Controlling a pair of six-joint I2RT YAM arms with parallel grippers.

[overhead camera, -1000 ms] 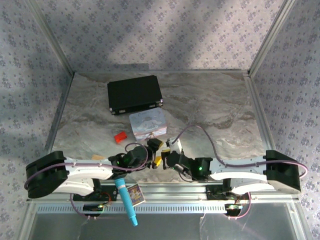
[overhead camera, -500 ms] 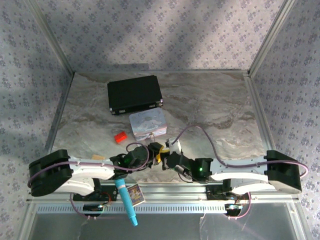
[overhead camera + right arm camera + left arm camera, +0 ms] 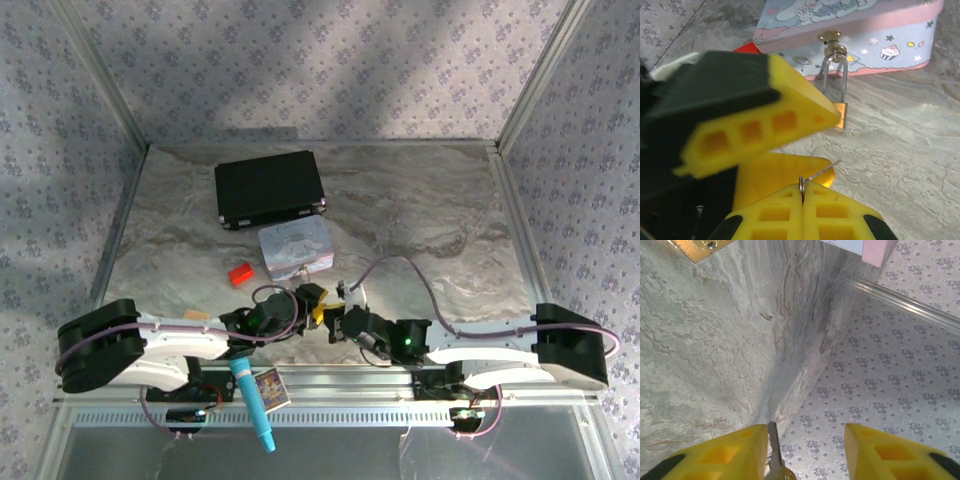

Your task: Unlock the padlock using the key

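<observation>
R arm has barely moved vs a sec ago; L hand is still beside R hand. R hand fully closed, pinching key by its ring, blade sticking out. L hand's fingers apart, key blade against one inner face, not clamped. Padlock hangs from hasp of tin on tabletop, just beyond key tip.

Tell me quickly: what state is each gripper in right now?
Left gripper: open, gripping nothing.
Right gripper: closed, pinching the key.
</observation>
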